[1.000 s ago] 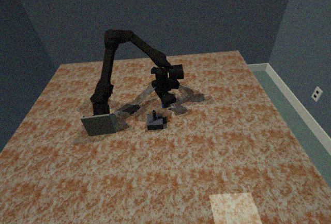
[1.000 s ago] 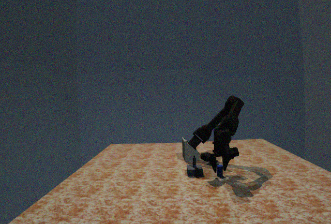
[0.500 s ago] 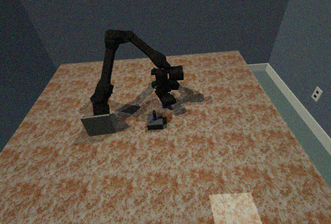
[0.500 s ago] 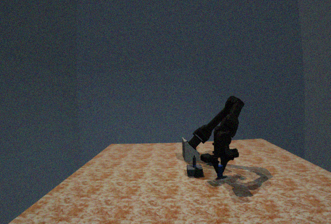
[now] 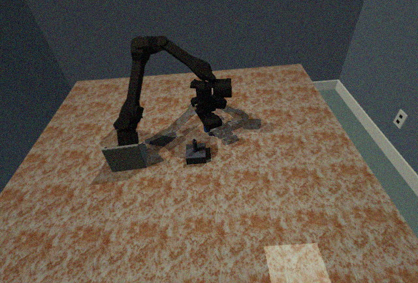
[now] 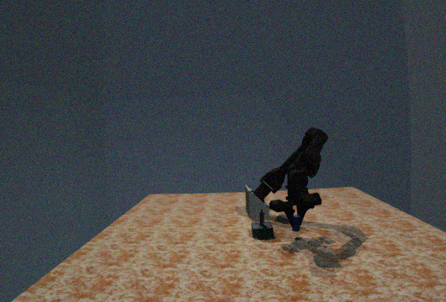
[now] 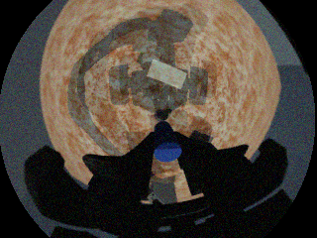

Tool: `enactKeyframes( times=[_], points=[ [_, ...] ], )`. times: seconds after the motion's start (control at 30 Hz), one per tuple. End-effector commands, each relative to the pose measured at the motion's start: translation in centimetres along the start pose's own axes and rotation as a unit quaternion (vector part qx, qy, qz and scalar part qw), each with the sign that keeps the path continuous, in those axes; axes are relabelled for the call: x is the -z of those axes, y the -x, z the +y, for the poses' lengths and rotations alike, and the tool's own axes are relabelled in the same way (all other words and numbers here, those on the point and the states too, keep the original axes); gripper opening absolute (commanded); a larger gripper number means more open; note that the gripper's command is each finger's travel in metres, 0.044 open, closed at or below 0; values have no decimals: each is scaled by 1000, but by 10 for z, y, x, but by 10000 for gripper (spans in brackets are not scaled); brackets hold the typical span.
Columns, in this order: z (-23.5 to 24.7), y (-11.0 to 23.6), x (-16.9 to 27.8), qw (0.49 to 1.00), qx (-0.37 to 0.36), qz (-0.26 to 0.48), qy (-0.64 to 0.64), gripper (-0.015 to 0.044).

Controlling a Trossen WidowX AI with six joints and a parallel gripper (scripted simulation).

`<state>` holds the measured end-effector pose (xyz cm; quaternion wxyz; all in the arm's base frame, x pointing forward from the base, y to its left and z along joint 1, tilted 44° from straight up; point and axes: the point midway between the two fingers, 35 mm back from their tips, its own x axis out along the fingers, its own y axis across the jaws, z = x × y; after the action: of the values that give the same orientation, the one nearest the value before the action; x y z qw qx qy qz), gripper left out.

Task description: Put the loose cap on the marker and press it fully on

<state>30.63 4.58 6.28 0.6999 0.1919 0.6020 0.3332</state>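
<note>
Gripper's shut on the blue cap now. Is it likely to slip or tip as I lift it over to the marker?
The cap looks like a short, stiff cylinder, so it probably won't deform in the gripper. Its smooth round wall could let it twist or slide if bumped. It stands upright between the fingers, so tipping seems unlikely; approach the marker in the holder block gently.

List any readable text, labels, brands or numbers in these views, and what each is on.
None can be read in any view.
The blue cap, clamped in the tool: no print visible.
The marker and holder block: dark, no markings visible.
The arm and its grey base plate: no logo or label visible.
The wall outlet: two slots only, no lettering.
</note>
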Motion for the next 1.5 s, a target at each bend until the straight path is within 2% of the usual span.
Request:
enactKeyframes(
  times=[0.0,0.4,1.47],
  points=[
    [0,12,-2,1000,4,-3,3,0],
    [-1,34,1,1000,5,-4,3,0],
    [-80,78,65,1000,15,0,-1,0]
  ],
)
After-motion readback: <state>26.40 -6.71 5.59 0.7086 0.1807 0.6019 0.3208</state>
